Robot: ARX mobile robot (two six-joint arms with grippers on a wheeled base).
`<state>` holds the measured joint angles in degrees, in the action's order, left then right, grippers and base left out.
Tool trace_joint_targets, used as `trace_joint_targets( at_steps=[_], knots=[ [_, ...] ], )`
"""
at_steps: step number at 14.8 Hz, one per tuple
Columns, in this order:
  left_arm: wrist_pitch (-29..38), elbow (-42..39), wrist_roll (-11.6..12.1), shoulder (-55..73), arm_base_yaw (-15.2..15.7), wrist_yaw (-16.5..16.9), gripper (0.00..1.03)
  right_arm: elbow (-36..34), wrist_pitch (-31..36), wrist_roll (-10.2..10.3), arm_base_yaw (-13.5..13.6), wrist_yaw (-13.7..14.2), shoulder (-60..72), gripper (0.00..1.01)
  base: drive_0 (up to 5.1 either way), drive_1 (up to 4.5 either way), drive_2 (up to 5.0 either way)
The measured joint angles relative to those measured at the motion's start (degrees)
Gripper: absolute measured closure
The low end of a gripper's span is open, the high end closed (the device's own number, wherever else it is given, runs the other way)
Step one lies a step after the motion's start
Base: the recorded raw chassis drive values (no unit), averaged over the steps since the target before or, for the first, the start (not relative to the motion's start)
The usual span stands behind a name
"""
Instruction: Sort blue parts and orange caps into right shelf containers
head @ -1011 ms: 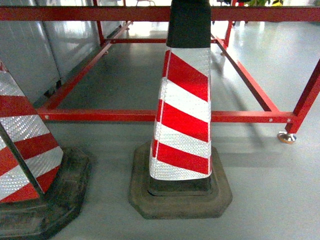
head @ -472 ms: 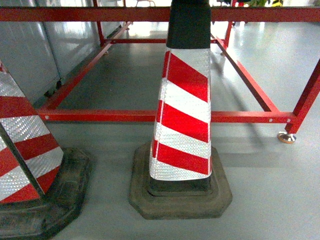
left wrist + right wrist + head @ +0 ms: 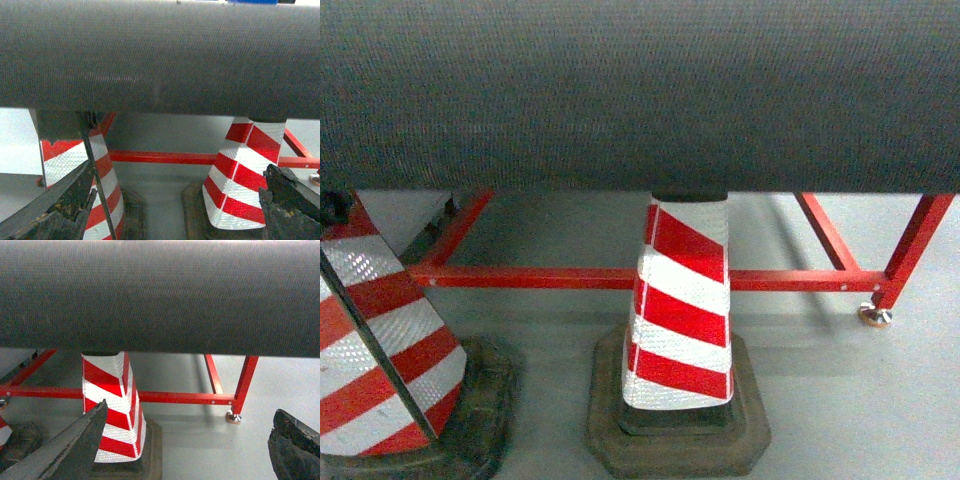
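A broad dark grey textured band (image 3: 640, 95) fills the whole upper half of your head view and the top of both wrist views, so you cannot see over it; whether it is the edge of a surface or something else, the pictures do not tell. Below it runs the red-painted frame (image 3: 620, 278), low across the middle of the head view, with its foot at the right. In front of that stands one red-and-white traffic cone (image 3: 680, 320) at lower centre on the grey floor (image 3: 860, 400), and a second cone (image 3: 380, 350) at the lower left. No blue parts, orange caps, shelf or containers are visible, apart from a sliver of blue at the top edge of the left wrist view that is too small to identify, so you cannot judge what any container holds; as far as these views go, the sorting looks unstarted. Your left gripper (image 3: 175, 200) and right gripper (image 3: 195, 450) both stand spread wide and empty, fingertips at the lower corners.
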<state>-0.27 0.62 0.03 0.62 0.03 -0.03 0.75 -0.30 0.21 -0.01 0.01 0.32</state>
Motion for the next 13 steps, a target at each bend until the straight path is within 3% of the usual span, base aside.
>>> trace_joint_targets(
  at_steps=[13],
  knots=[
    [0.0,0.0,-0.02,0.0,0.0,-0.04,0.05,0.0,0.02,-0.04,0.0,-0.04,0.0,0.03,0.0,0.0,0.0]
  ],
)
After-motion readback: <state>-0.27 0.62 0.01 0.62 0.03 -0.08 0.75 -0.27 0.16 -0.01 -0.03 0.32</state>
